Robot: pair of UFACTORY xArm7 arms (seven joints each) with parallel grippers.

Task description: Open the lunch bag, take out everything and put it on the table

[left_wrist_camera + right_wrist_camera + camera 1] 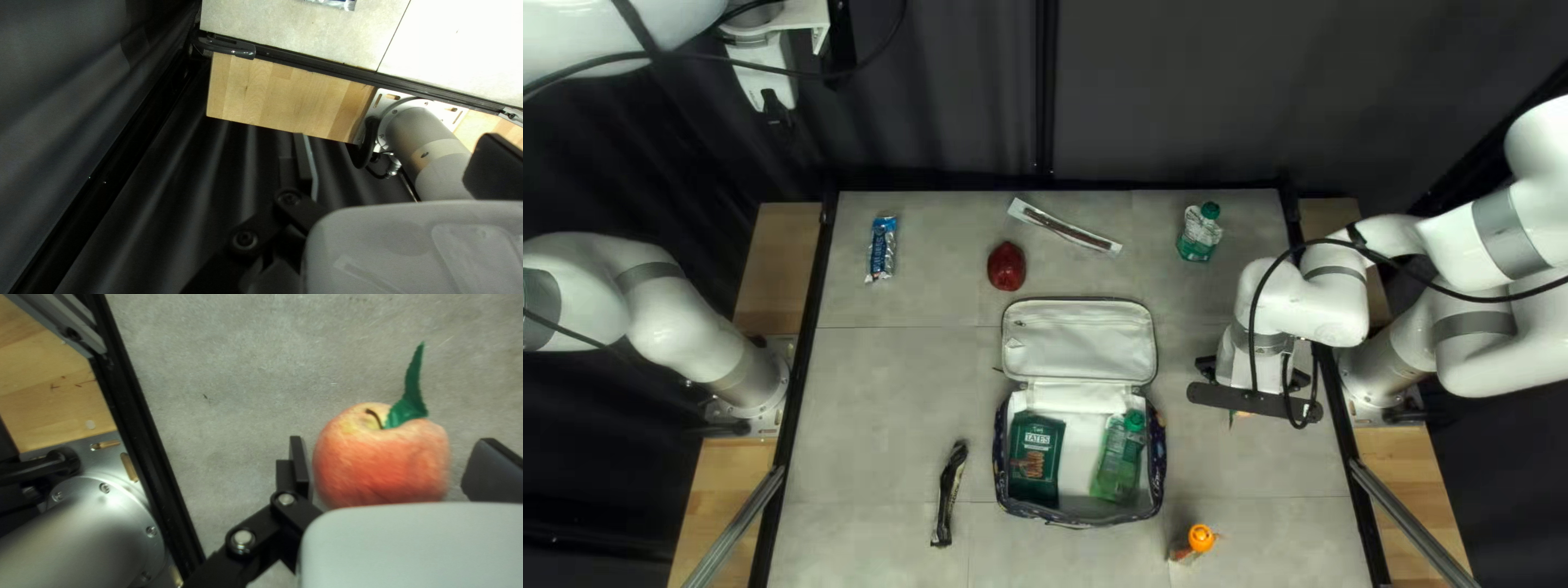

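Our right gripper point(392, 455) stands open around a fuzzy orange-red peach point(380, 469) with a green leaf; our left gripper point(390, 175) is open too.

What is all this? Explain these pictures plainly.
Two white robot arms stand at a table. One picture looks down from above; two come from wrist cameras. The lunch bag lies open, a green box and a green pouch inside. Around it lie a blue wrapped bar, a red item, a wrapped stick, a green-capped pouch, a black wrapper and an orange-capped pouch. Nothing is held: the right gripper is open around a peach on the table; the left gripper, open, looks past the table's edge.
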